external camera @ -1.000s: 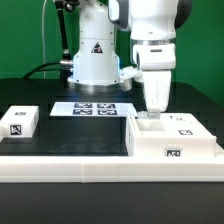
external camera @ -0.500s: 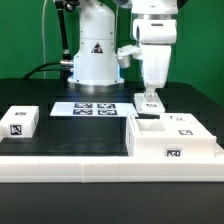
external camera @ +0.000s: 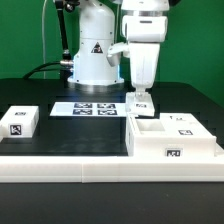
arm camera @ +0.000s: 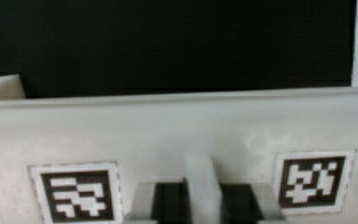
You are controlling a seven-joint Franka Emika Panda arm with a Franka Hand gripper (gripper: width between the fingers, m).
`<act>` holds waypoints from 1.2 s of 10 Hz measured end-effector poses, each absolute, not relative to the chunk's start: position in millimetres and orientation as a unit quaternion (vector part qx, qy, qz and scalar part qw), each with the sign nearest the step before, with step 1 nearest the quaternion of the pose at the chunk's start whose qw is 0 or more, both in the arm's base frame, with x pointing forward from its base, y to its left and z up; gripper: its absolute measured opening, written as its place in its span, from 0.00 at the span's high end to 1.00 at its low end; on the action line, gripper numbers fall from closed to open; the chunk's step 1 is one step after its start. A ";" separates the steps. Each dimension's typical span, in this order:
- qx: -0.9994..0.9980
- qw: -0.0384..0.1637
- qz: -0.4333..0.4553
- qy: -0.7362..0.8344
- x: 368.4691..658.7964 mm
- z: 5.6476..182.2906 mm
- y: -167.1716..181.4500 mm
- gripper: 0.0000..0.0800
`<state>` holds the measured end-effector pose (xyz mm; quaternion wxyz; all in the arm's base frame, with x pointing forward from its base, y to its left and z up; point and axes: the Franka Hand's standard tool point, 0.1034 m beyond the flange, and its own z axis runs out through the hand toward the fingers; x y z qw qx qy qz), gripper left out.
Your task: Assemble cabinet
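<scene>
The cabinet (external camera: 175,140) is the big white box at the exterior view's right, with tags on its top and front. My gripper (external camera: 140,97) hangs just above its left end and is shut on a white panel (external camera: 141,101) that bears a tag. In the wrist view the panel (arm camera: 176,130) fills the picture with two tags on it. My black fingers (arm camera: 163,203) clamp a white ridge of it, and my gripper (arm camera: 201,205) is closed on that ridge.
A small white tagged block (external camera: 20,122) lies at the exterior view's left. The marker board (external camera: 85,109) lies flat behind the middle. The robot base (external camera: 95,55) stands at the back. A low white wall (external camera: 90,168) runs along the front.
My gripper has risen from behind the cabinet's left end and moved toward the exterior view's left, carrying the white panel up with it.
</scene>
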<state>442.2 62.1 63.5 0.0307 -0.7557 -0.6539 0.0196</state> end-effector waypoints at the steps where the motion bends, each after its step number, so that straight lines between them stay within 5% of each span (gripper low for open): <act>1: -0.758 0.030 0.018 -0.652 447.9 65.2 62.1 0.91; 12: -0.749 0.030 0.011 -0.662 464.8 61.8 65.1 0.91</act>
